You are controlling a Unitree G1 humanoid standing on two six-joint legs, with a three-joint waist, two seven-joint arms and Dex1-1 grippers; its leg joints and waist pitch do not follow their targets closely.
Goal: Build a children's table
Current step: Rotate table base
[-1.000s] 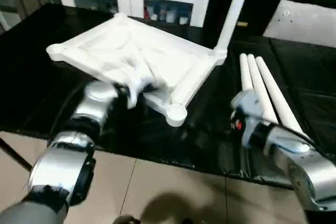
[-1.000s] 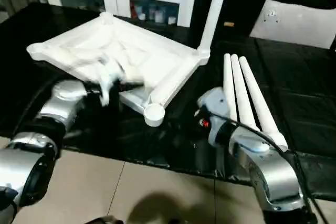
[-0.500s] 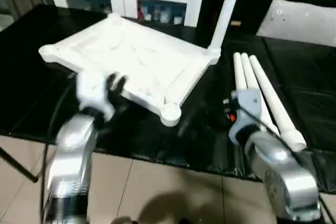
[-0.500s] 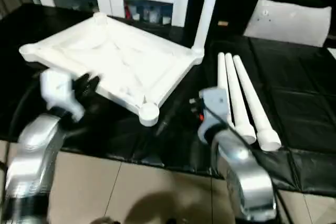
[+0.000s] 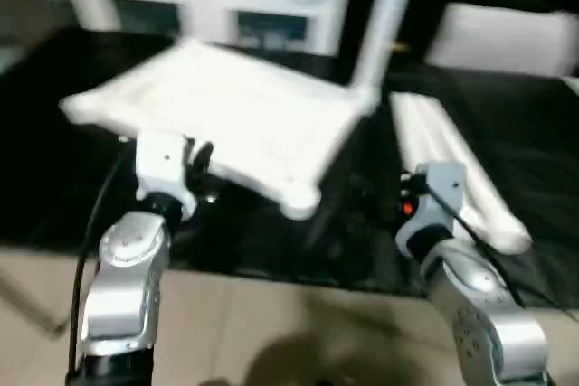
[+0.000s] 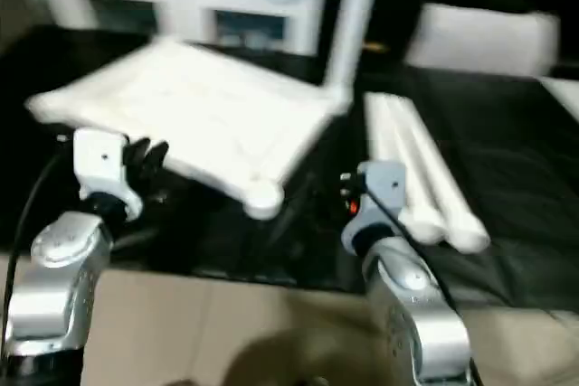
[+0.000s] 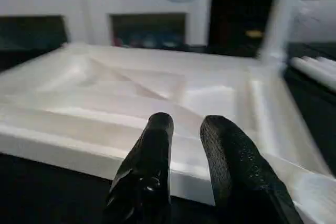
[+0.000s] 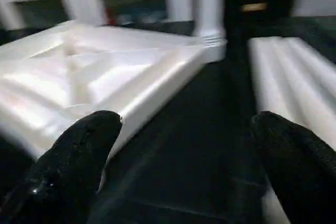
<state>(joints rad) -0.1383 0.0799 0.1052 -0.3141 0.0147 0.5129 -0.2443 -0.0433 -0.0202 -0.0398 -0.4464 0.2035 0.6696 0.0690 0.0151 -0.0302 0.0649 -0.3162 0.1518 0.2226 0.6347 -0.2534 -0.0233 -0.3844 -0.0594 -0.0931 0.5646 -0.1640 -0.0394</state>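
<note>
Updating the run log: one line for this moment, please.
tabletop: upside down, one leg fitted | spare legs: beside it | left gripper: empty | right gripper: open, empty

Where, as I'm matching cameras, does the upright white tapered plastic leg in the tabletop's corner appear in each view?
Left eye view: upright white tapered leg, top, right of centre.
Right eye view: leg, top, near centre.
Left wrist view: leg at far corner of tabletop.
Right wrist view: leg at that corner.
Shared landmark: white cabinet behind it.
</note>
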